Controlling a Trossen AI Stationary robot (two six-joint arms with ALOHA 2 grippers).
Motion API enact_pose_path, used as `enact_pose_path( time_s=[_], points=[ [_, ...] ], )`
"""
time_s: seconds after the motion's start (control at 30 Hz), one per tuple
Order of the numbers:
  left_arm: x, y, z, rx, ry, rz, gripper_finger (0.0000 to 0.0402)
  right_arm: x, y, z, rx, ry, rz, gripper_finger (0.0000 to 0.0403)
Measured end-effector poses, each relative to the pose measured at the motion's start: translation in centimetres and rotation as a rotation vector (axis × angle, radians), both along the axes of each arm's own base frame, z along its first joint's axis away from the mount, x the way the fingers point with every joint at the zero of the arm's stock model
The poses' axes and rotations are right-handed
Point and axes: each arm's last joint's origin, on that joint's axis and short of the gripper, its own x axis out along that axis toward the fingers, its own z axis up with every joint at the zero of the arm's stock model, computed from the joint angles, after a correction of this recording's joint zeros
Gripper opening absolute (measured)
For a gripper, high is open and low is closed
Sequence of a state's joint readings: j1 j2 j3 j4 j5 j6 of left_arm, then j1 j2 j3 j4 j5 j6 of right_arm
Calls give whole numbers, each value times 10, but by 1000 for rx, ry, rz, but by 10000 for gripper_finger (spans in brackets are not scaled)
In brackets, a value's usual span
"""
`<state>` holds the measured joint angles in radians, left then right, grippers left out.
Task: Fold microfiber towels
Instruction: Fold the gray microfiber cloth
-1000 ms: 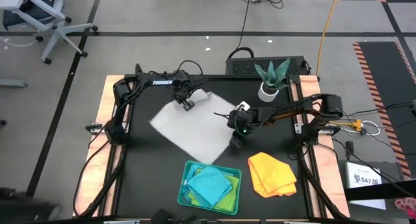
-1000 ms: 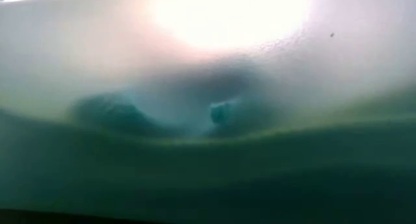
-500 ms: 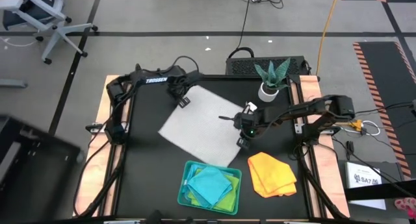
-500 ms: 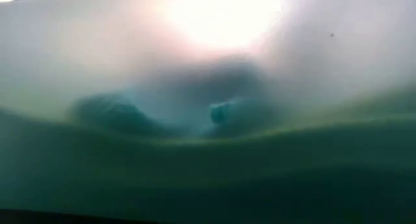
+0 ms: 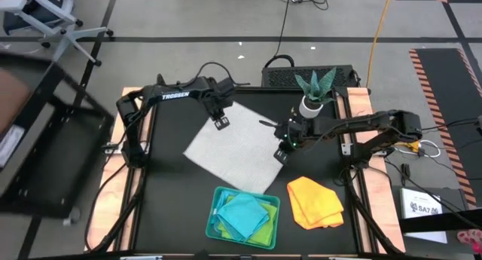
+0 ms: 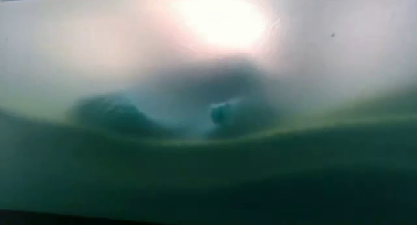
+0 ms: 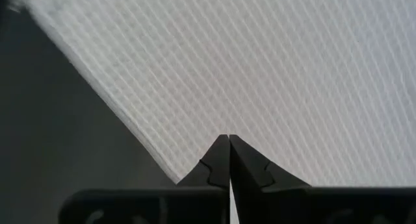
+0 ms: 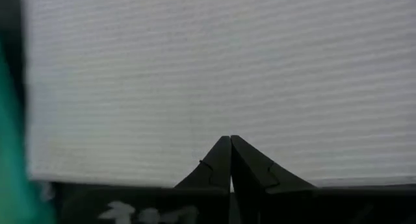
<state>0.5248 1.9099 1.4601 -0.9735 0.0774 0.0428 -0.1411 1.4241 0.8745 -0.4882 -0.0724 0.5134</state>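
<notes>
The grey-white towel (image 5: 235,145) lies spread flat on the black tabletop (image 5: 166,192). The left end effector (image 5: 221,123) pinches its far-left edge, fingers closed; the right end effector (image 5: 282,155) pinches its right edge, also closed. The yellow-orange towel (image 5: 315,202) lies beside the teal tray (image 5: 213,215) holding blue and green towels (image 5: 245,217).

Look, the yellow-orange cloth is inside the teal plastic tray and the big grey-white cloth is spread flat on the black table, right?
Not quite. The high view shows the yellow-orange cloth lying on the black table beside the teal plastic tray, not inside it. The tray holds turquoise and lime green cloths. The big grey-white cloth is spread flat on the table, as you said.
</notes>
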Motion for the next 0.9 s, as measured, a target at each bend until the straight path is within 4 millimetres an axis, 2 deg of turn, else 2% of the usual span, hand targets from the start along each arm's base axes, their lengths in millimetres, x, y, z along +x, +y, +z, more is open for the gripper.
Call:
enact_pose_path(
  time_s=[0.17,0.37,0.6,0.7,0.9],
  points=[
    [-1,-4,-1,-10,29,-55,15,6,10,-9,53,24,2,0],
    [4,-4,-7,8,9,-72,3,23,14,-27,66,-10,-19,0],
    [-4,-24,-41,-37,75,-101,10,25,15,-44,63,75,2,0],
    [-12,-34,-56,-67,127,-94,3,20,13,-47,51,131,16,0],
    [-21,-46,-73,-73,142,-28,13,15,0,-48,14,169,22,0]
  ],
)
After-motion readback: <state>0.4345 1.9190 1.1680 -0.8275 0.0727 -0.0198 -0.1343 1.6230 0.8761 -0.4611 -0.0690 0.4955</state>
